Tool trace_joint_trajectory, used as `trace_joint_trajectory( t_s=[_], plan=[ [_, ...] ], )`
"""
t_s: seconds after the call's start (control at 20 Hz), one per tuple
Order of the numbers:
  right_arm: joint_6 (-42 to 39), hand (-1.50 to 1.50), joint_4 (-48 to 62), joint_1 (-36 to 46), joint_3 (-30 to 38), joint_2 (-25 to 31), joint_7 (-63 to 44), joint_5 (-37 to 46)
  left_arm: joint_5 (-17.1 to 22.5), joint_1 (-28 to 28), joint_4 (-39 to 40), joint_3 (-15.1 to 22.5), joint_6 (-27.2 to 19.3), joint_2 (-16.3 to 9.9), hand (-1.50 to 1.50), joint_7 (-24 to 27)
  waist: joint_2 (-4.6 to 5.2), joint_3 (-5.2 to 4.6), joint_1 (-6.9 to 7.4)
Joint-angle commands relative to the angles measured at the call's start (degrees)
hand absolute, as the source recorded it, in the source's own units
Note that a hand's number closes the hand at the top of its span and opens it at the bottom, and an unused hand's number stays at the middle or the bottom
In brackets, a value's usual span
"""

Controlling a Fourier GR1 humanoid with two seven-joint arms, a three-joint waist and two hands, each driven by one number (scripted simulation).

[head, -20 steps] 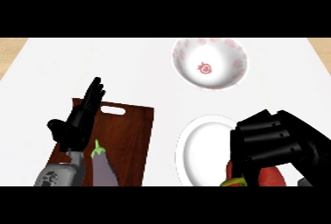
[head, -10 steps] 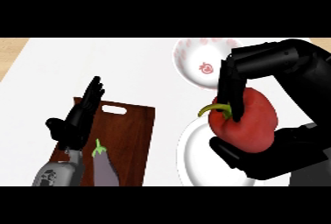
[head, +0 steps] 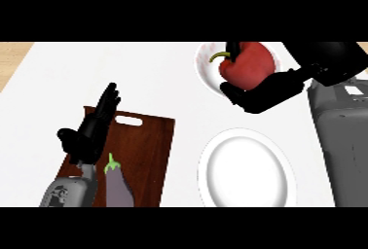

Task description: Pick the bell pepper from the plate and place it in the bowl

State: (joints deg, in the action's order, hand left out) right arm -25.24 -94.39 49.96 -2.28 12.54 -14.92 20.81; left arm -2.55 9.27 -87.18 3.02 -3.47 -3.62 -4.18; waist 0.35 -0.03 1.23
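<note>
A red bell pepper (head: 248,65) with a green stem hangs over the white bowl (head: 206,68) with red speckles at the top of the head view. My right hand (head: 269,92) is curled under and round the pepper and covers most of the bowl. Below it lies the white plate (head: 248,170), with nothing on it. At the left my left hand (head: 90,129) rests open, fingers up, over the cutting board.
A dark wooden cutting board (head: 147,155) lies at the lower left with a purple eggplant (head: 119,185) on it. My grey right forearm (head: 341,141) runs down the right edge. The counter top (head: 93,68) is white.
My right hand lifted the bell pepper off the plate and carried it up and away to above the bowl. The plate now lies bare. The left hand has not moved.
</note>
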Motion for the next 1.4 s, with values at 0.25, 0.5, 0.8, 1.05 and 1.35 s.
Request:
trace_joint_trajectory(
  t_s=[0.25,0.5,0.8,1.05,1.35],
  plan=[
    [13.75,1.5,27.11,2.69,-0.22,1.86,21.12,13.15,-0.1,0.04,1.64,-0.13,0.25,0.52,0.0,0.91,0.08,0.03,0.03],
    [22.87,1.5,43.81,8.15,-1.09,0.21,27.59,19.68,-0.77,2.49,1.46,0.12,-0.21,0.72,0.0,-0.92,0.3,0.03,0.56],
    [24.09,1.5,61.33,12.77,1.61,1.4,34.88,20.23,-2.55,-0.83,-0.11,2.46,-1.65,2.77,0.0,1.25,0.53,0.04,1.29],
    [17.2,-1.5,70.77,13.14,4.5,2.87,39.94,16.82,0.49,3.16,0.92,0.07,1.16,1.02,0.0,-1.09,1.13,0.08,2.08],
    [10.51,-1.5,75.63,16.83,7.65,2.96,47.43,13.32,-0.39,1.89,-1.05,0.35,0.55,0.75,0.0,-2.24,0.52,0.09,1.42]
  ],
)
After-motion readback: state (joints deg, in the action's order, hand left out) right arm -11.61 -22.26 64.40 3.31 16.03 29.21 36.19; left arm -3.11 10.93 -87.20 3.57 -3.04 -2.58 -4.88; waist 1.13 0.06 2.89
